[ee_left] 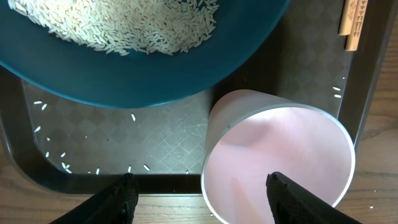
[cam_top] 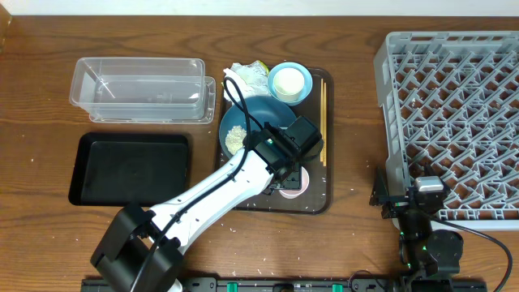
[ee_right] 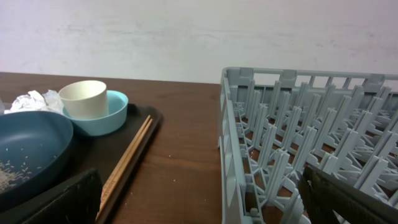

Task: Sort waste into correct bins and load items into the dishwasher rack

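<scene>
My left gripper [cam_top: 285, 172] hangs low over the small pink cup [cam_top: 298, 186] at the front of the brown tray. In the left wrist view the gripper [ee_left: 199, 190] is open. One finger [ee_left: 298, 199] is above the pink cup's opening, the other stands outside, clear of its wall. Behind it sits the dark-blue bowl [cam_top: 255, 118] holding rice [ee_left: 124, 25]. The light-blue bowl [cam_top: 302, 89] carries the white cup [cam_top: 288, 81]. The paper wad [cam_top: 247, 75] and chopsticks [cam_top: 323, 122] lie beside them. My right gripper [cam_top: 413, 203] is open beside the grey rack [cam_top: 454, 122], holding nothing.
A clear tub [cam_top: 138, 89] and a black tray [cam_top: 130, 166] sit left of the brown serving tray [cam_top: 320, 199]. Loose rice grains [ee_left: 62, 165] are scattered on the tray floor. The rack's near wall [ee_right: 233, 143] stands close to my right gripper [ee_right: 205, 199].
</scene>
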